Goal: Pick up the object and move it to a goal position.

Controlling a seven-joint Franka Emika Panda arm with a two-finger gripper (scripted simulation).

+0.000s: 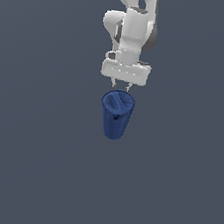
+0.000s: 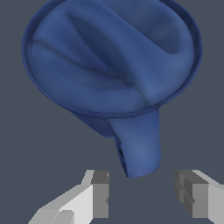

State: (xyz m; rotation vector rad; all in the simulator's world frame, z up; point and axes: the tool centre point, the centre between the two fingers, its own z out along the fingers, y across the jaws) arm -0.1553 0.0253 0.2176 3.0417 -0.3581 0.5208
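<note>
Cup (image 1: 116,115) of dark blue sits directly under the gripper (image 1: 121,88), its wide round rim turned up toward the fingers and its narrower rounded base pointing away from them. Its long axis runs from rim to base, nearly in line with the gripper's own axis in the exterior view, so the cup reads as upright with a slight lean. A raised ridge crosses the inside of the cup from one side of the rim to the other; the wrist view shows it as a thick fold dividing the hollow into two pockets. In that view a tapering blue part of the cup (image 2: 111,65) reaches down toward the space between the two fingers and ends just short of it.

No brand, label or writing shows on the cup or on the white arm (image 1: 132,31).

The gripper (image 2: 142,192) has its jaws spread apart, with grey pads facing each other across a wide gap. One fingertip (image 2: 100,194) lies just beside the cup's lower end, the other about as close on the opposite side; neither pad presses on the blue surface. In the exterior view the fingers end right at the cup's rim, and whether they touch it cannot be told. The ground (image 1: 27,163) is a plain dark grey.
</note>
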